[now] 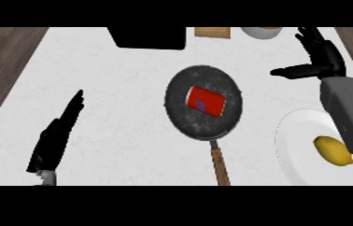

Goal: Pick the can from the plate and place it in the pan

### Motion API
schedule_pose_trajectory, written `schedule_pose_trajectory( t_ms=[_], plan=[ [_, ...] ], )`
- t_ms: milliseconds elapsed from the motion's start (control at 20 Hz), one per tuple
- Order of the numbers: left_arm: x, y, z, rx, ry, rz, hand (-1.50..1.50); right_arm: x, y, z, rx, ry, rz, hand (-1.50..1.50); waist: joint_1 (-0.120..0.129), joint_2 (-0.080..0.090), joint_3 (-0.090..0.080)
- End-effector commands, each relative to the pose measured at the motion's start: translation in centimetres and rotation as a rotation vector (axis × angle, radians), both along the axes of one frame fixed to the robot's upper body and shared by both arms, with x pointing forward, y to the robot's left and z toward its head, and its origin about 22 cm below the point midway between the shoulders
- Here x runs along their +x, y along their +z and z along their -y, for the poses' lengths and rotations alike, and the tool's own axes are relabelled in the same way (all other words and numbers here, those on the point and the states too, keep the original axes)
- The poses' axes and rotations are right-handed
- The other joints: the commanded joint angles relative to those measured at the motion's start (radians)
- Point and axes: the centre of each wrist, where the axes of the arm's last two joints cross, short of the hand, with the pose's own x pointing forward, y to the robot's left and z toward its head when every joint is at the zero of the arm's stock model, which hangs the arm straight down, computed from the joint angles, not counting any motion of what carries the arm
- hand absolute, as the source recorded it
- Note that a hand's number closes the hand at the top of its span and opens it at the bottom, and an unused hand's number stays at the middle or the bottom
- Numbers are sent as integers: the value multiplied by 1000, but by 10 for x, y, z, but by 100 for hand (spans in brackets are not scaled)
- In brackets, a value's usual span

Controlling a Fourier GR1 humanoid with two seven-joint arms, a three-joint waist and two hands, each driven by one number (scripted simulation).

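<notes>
White counter (103, 103) fills my view: the can (206, 100) lies on its side in the pan (183, 123), apart from the plate (295, 138). My right hand (322, 64) hangs open and empty; my left hand (53, 141) rests straight-fingered.

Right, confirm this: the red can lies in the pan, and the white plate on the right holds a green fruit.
Not quite. The fruit on the white plate is yellow, not green, as the head view shows. The red can does lie in the pan.
</notes>
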Motion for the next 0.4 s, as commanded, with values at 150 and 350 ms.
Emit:
schedule_pose_trajectory(
  t_ms=[150,350],
  plan=[
    [6,1,13,-14,-13,-3,0,-30,7,68,-7,-3,20,-150,10,7,2],
    [2,3,18,4,-21,8,0,-32,26,86,-24,30,1,-150,18,7,2]
  ],
)
